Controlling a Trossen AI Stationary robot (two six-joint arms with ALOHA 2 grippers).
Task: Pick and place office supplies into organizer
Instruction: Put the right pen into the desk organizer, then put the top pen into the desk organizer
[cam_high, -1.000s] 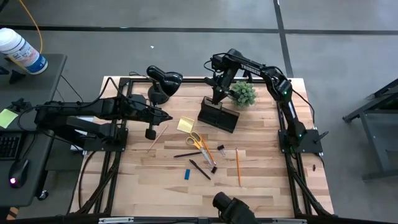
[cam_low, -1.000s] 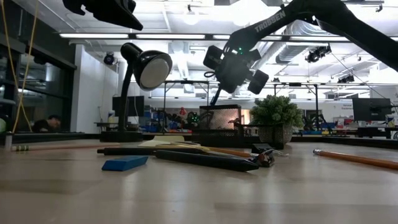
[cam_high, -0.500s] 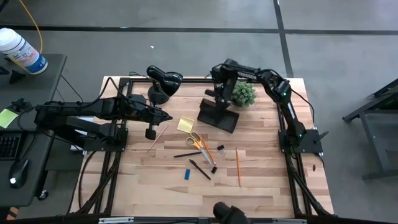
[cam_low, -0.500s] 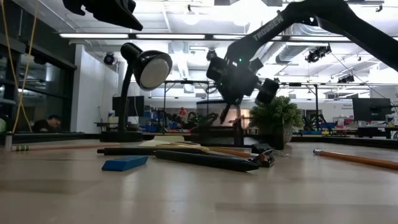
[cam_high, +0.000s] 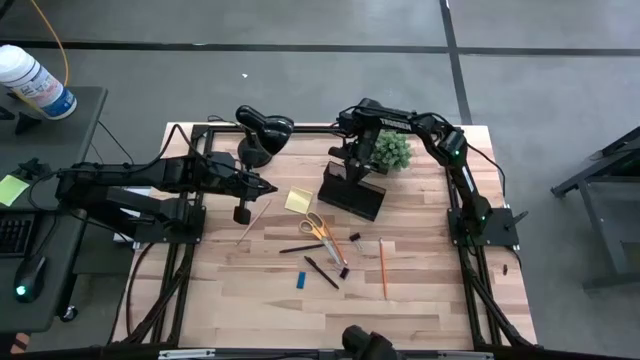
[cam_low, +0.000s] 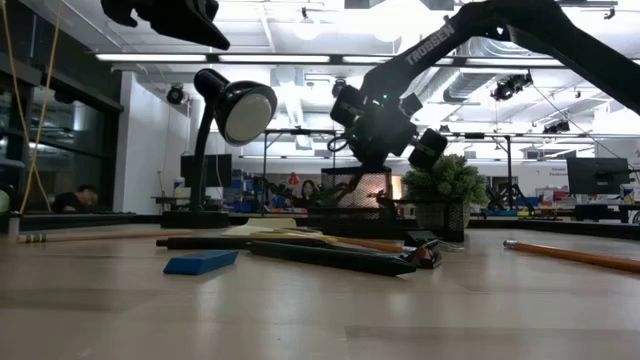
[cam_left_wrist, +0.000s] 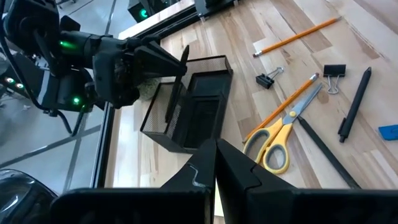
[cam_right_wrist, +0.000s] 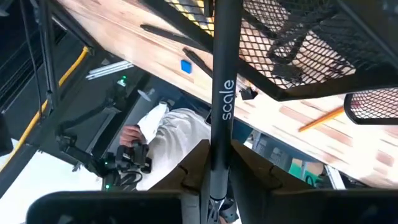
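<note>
The right claw (cam_high: 352, 160) hangs over the far end of the black mesh organizer (cam_high: 352, 189), clenched on a black pen (cam_right_wrist: 221, 93) whose tip reaches into the mesh compartment below it. The small potted plant (cam_high: 391, 150) stands just beside this claw. The left claw (cam_high: 268, 189) waits clenched and empty, well apart across the table (cam_high: 420, 300); orange-handled scissors (cam_high: 318, 226) and a yellow sticky-note pad (cam_high: 297, 200) lie between them.

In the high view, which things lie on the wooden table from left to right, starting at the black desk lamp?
Black round-based desk lamp → yellow sticky-note pad → black metal-mesh organizer → orange pencil lying alone. The scissors, pens and clips overlap in left-to-right position, so I leave them out.
</note>
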